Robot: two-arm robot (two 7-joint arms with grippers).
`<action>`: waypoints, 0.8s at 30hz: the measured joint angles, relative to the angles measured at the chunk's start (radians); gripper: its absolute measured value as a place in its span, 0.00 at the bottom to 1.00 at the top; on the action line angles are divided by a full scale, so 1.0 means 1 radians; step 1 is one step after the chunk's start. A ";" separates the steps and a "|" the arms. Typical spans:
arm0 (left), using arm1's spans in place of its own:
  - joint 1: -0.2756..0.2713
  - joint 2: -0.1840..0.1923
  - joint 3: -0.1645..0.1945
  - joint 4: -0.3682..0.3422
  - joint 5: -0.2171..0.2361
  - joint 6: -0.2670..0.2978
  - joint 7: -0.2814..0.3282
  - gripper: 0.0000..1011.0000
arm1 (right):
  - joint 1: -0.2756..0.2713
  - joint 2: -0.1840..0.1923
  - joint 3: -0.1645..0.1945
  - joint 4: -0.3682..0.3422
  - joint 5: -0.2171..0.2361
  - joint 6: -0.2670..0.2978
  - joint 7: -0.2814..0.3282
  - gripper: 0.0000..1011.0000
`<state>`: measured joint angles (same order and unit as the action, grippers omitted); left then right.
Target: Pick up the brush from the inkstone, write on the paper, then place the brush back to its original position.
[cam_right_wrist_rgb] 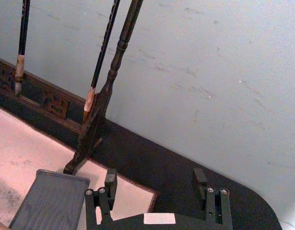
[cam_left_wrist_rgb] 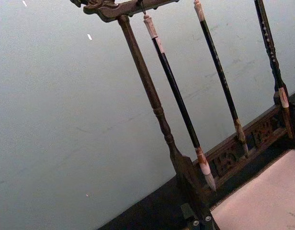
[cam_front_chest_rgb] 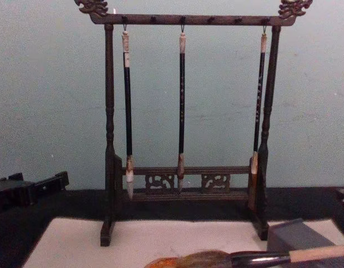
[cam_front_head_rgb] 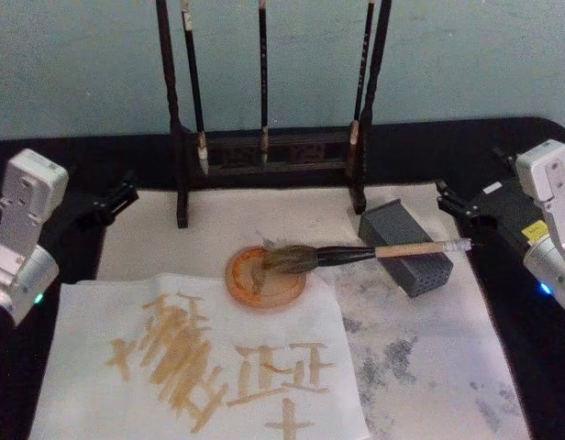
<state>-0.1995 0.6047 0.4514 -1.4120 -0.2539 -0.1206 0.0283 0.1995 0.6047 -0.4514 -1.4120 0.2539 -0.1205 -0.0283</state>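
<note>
Head view: brush (cam_front_head_rgb: pixel 356 254) across inkstone (cam_front_head_rgb: pixel 241 275) and grey block (cam_front_head_rgb: pixel 420 266); bring your right tool (cam_front_head_rgb: pixel 457 206), jaws apart, squarely over its tan handle; left tool (cam_front_head_rgb: pixel 113 202) parked.

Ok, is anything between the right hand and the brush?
Nothing visible. The right hand, open, sits just beyond the end cap of the brush, whose handle rests across the grey block with its bristles on the inkstone. The left hand is parked far left.

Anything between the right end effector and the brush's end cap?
No. In the head view the stretch from the open right end effector to the brush is bare tabletop.
</note>
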 joint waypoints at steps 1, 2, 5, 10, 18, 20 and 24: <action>0.000 0.000 0.000 0.000 0.000 0.000 0.000 0.99 | 0.000 0.000 0.000 0.000 0.000 0.000 0.000 1.00; 0.000 0.000 0.000 0.000 0.000 0.000 0.000 0.99 | 0.000 0.000 0.000 0.000 0.000 0.000 0.000 1.00; 0.000 0.000 0.000 0.000 0.000 0.000 0.000 0.99 | 0.000 0.000 0.000 0.000 0.000 0.000 0.000 1.00; 0.000 0.000 0.000 0.000 0.000 0.000 0.000 0.99 | 0.000 0.000 0.000 0.000 0.000 0.000 0.000 1.00; 0.000 0.000 0.000 0.000 0.000 0.000 0.000 0.99 | 0.000 0.000 0.000 0.000 0.000 0.000 0.000 1.00; 0.000 0.000 0.000 0.000 0.000 0.000 0.000 0.99 | 0.000 0.000 0.000 0.000 0.000 0.000 0.000 1.00; 0.000 0.000 0.000 0.000 0.000 0.000 0.000 0.99 | 0.000 -0.001 0.001 0.000 0.000 0.000 0.001 1.00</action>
<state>-0.1995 0.6047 0.4514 -1.4120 -0.2539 -0.1205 0.0283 0.1992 0.6040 -0.4500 -1.4119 0.2543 -0.1207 -0.0273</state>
